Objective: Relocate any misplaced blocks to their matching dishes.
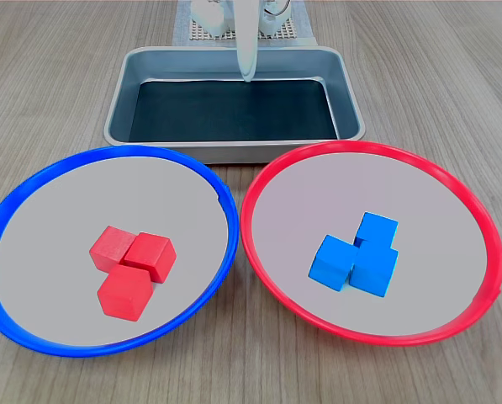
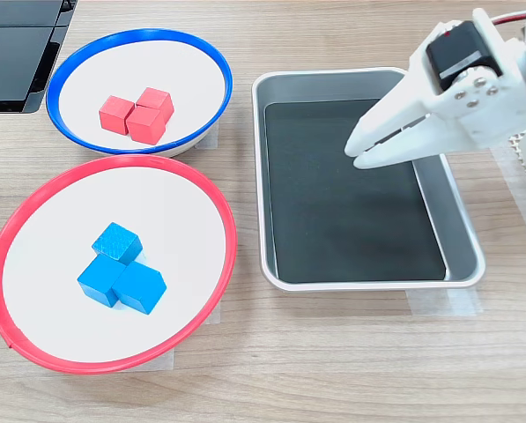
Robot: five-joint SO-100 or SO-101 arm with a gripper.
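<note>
Three bright red blocks (image 1: 131,268) (image 2: 135,113) sit bunched together, touching, on the grey centre of the blue-rimmed dish (image 1: 32,189) (image 2: 69,66), the large round shallow plate at the first exterior view's left and at the second exterior view's upper left. Three bright blue blocks (image 1: 357,255) (image 2: 120,269) are clustered the same way, one seeming to rest against or partly upon the others, in the red-rimmed dish (image 1: 452,181) (image 2: 33,203) just beside it. Each dish lies flat on the wooden bench (image 1: 57,76) (image 2: 333,352), their rims nearly meeting.

Grey metal tray (image 1: 120,101) on wooden table (image 1: 49,76).
</note>
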